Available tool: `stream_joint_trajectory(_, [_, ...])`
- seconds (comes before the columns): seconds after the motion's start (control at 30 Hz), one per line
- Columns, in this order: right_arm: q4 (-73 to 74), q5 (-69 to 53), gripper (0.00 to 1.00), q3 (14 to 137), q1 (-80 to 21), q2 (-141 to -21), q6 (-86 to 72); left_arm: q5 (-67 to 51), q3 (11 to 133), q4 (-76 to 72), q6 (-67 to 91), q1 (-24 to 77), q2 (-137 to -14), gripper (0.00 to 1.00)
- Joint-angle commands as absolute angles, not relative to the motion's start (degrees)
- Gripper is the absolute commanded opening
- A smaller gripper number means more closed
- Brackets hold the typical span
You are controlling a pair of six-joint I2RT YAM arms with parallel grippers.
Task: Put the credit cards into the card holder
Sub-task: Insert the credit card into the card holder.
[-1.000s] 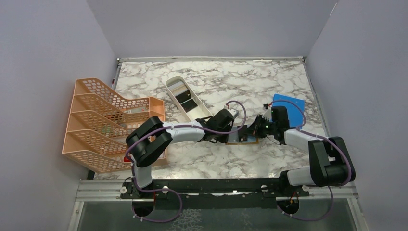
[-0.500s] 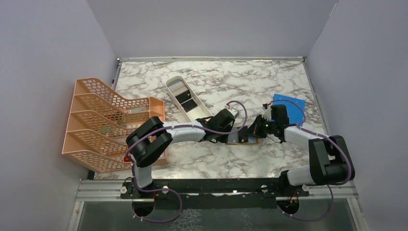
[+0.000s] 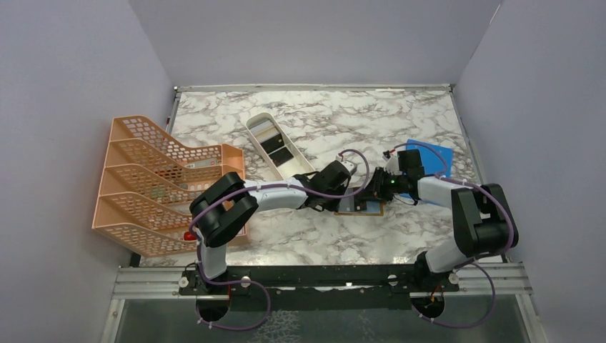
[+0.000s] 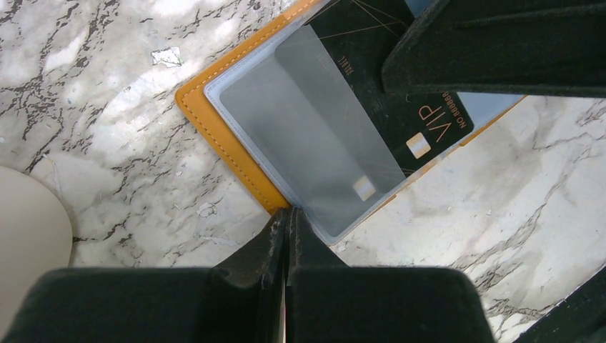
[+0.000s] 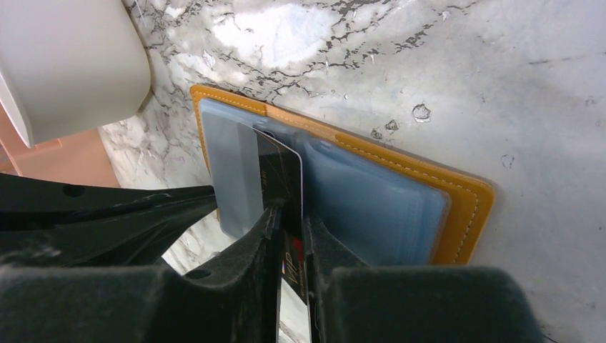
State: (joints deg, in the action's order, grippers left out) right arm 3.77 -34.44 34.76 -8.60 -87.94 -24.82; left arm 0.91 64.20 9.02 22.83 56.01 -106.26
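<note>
The orange-tan card holder [image 3: 359, 208] lies open on the marble, its clear pockets facing up [image 4: 221, 136] [image 5: 464, 207]. A black credit card [image 5: 282, 171] marked VIP [image 4: 436, 125] stands partly slid under a clear pocket. My right gripper [image 5: 289, 218] [image 3: 376, 191] straddles the card's free end, jaws slightly open with a thin gap beside the card. My left gripper [image 4: 287, 214] [image 3: 343, 191] is shut, its tips resting on the holder's near corner where the orange border meets the pocket. More credit cards, grey and black, lie in the white tray [image 3: 266, 123].
A peach mesh file rack [image 3: 157, 179] stands at the left. The white oblong tray [image 5: 64, 57] sits just beyond the holder. A blue sheet [image 3: 436, 153] lies at the right, behind my right wrist. Walls enclose the table on three sides.
My right jaws have eased apart around the black card, and the right wrist has turned a little. The left gripper and the holder have stayed put.
</note>
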Motion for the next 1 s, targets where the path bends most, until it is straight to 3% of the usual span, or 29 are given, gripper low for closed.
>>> stream_joint_trajectory(0.0, [10.12,-29.41,0.26,33.98,-9.4,-89.47,-21.68,2.23,65.33,7.52,22.24,56.86,-106.69,0.02])
stream_joint_trajectory(0.1, [12.88,-24.5,0.39,34.61,-9.4,-85.66,-22.28,2.13,65.03,7.48,22.55,56.95,-106.15,0.02])
stream_joint_trajectory(0.23, [15.74,-19.08,0.45,35.94,-9.41,-80.36,-22.96,2.05,64.63,7.45,23.0,57.04,-105.53,0.03])
stream_joint_trajectory(0.7, [10.72,-24.13,0.46,33.0,-10.2,-79.3,-24.92,0.49,64.16,5.17,24.21,57.04,-106.47,0.03])
stream_joint_trajectory(0.97, [6.39,-26.62,0.4,31.25,-12.85,-80.3,-26.95,-0.43,64.94,4.19,24.67,57.12,-107.65,0.03])
